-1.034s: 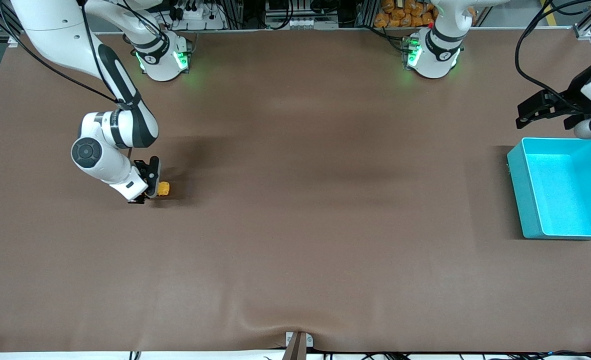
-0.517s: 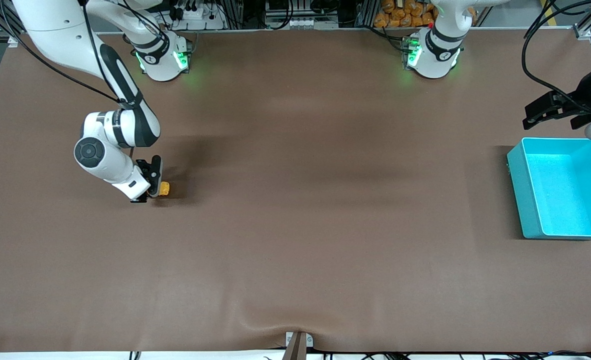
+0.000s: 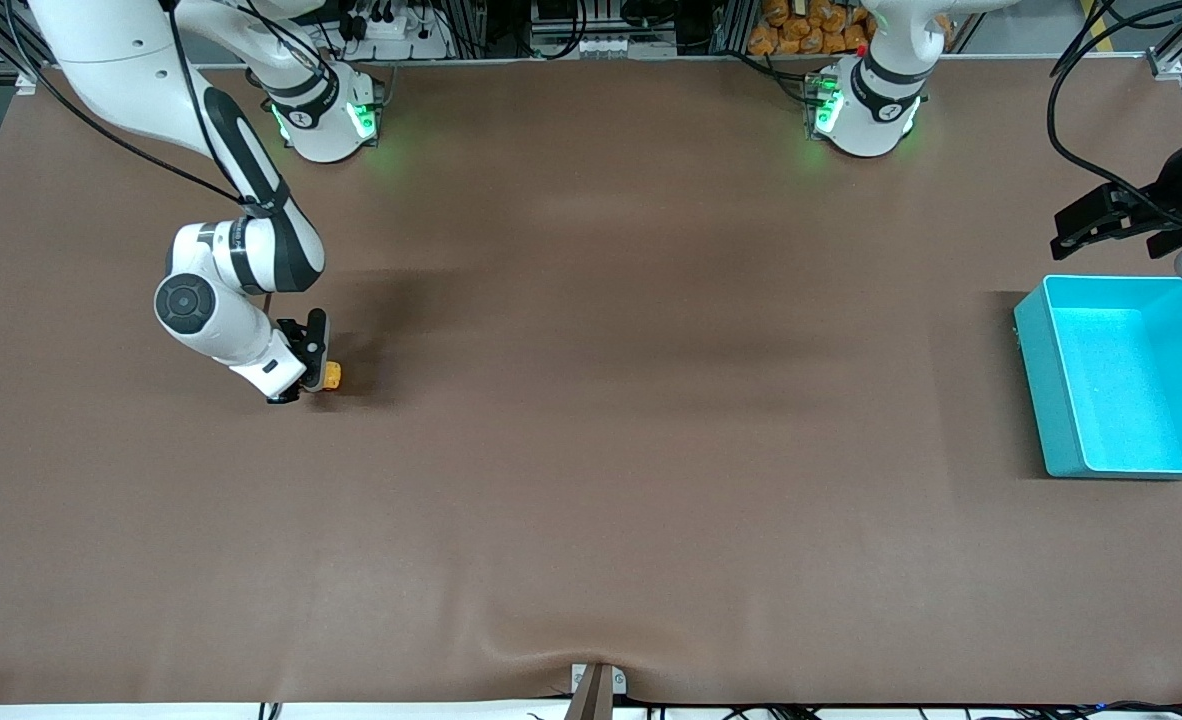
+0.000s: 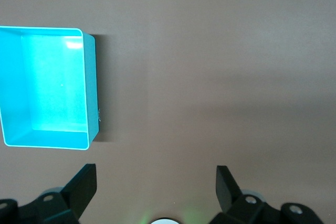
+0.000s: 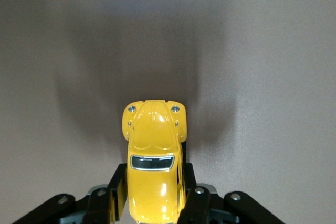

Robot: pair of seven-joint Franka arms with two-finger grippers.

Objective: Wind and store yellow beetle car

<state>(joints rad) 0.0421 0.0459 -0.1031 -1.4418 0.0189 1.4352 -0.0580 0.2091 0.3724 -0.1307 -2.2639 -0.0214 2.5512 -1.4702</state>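
I counted one yellow beetle car [image 3: 329, 375] at the left of the front frame, one teal bin [image 3: 1031, 370] at its right edge, two arms with one gripper each, the right gripper [image 3: 303, 372] and the left gripper [image 3: 1116, 222], and one brown table [image 3: 591, 500].

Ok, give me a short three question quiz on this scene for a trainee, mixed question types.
1. True or false: the right gripper has its fingers shut on the yellow beetle car.
2. Which choice fits the left gripper? A: fingers open, holding nothing, over the table beside the teal bin. B: shut on the car. C: inside the bin.
3. Fill in: the teal bin holds ____.

Key: 1 true. 2 A. 3 nothing.
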